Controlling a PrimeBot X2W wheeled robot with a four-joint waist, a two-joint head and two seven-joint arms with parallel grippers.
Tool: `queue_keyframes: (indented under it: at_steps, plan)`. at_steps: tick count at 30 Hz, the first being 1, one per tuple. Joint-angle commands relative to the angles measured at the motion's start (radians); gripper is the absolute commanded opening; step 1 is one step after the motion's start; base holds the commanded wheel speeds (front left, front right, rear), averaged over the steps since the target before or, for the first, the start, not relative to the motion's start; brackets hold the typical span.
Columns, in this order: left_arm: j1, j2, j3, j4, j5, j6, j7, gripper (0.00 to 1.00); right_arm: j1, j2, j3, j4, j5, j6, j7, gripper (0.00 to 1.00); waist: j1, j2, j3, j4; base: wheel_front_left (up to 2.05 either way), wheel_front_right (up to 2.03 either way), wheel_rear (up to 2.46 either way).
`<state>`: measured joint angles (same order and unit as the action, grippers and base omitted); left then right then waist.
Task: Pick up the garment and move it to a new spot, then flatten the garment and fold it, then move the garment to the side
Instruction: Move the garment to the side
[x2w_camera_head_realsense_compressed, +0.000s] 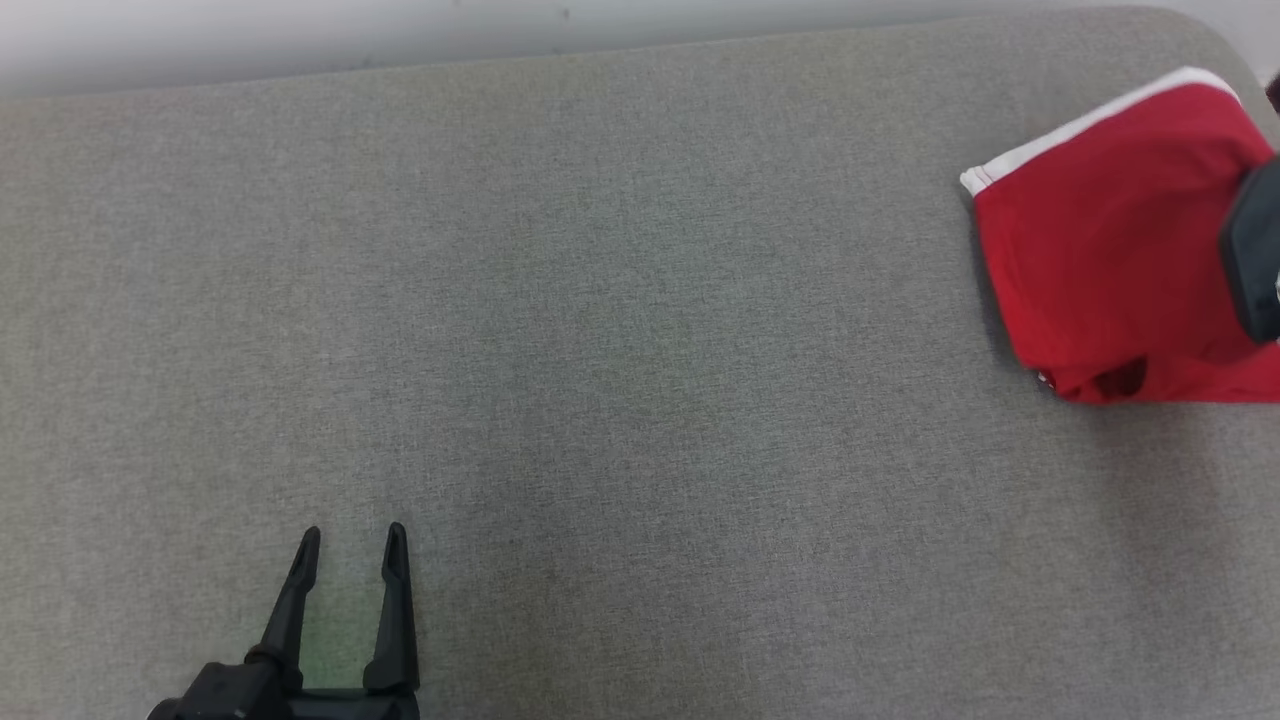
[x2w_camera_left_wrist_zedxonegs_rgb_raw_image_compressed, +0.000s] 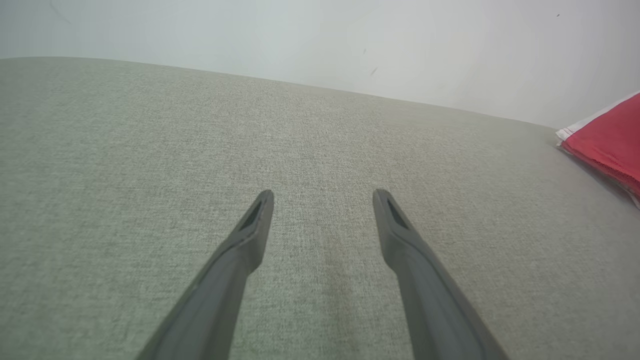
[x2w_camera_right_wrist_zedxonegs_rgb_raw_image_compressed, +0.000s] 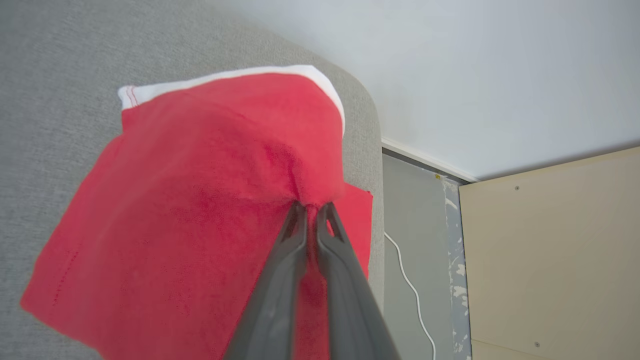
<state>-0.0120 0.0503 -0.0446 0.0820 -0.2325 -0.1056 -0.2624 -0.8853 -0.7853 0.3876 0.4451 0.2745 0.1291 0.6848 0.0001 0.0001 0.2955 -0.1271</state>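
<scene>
Placement to the side is, we judge, the step in hand. The right claw (x2w_camera_right_wrist_zedxonegs_rgb_raw_image_compressed: 311, 205) is clamped on a pinch of the folded red garment (x2w_camera_right_wrist_zedxonegs_rgb_raw_image_compressed: 190, 200), which spreads left of its tips at the rounded corner of the grey fabric-covered counter (x2w_camera_head_realsense_compressed: 600, 300). The white-banded hem points away beyond the tips, and the long axis seems to run from that hem back towards the wrist. Next we'd let go and lift clear without dragging the folds. The left claw (x2w_camera_head_realsense_compressed: 353, 535) hangs apart, well away.

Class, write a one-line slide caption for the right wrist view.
Right gripper pinches the red garment near a corner of the grey fabric surface.
</scene>
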Motion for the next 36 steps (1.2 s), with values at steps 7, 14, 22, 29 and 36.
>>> queue_keyframes:
  at_steps: [7,14,22,29,36]
  plan:
    - [-0.014,0.0,-0.016,0.002,0.023,-0.009,-0.003,1.0,0.089,-0.056,-0.098,0.12,-0.077,0.001,-0.11,0.0,-0.0001,-0.0001,0.019,0.032,0.0,0.0,0.0]
    - [-0.025,0.001,-0.018,0.001,0.041,-0.018,-0.003,1.0,0.105,-0.001,-0.228,0.187,-0.196,0.001,-0.215,0.0,-0.0001,-0.0001,0.049,0.052,0.0,0.0,0.0]
    - [-0.011,0.0,-0.025,0.001,0.041,-0.018,-0.003,1.0,0.138,0.116,-0.381,0.159,-0.352,0.001,-0.232,1.0,-0.0001,-0.0001,0.012,0.036,0.0,0.0,0.0]
    - [-0.002,0.0,-0.037,-0.001,0.019,-0.021,-0.003,1.0,0.208,0.217,-0.447,0.08,-0.356,0.001,-0.242,1.0,-0.0001,-0.0001,-0.045,0.015,0.0,0.0,0.0]
    - [0.034,0.001,-0.03,-0.035,-0.011,-0.013,-0.003,1.0,0.334,0.348,-0.522,-0.051,-0.26,0.001,-0.319,1.0,-0.0001,-0.0001,-0.118,-0.001,0.0,0.0,0.0]
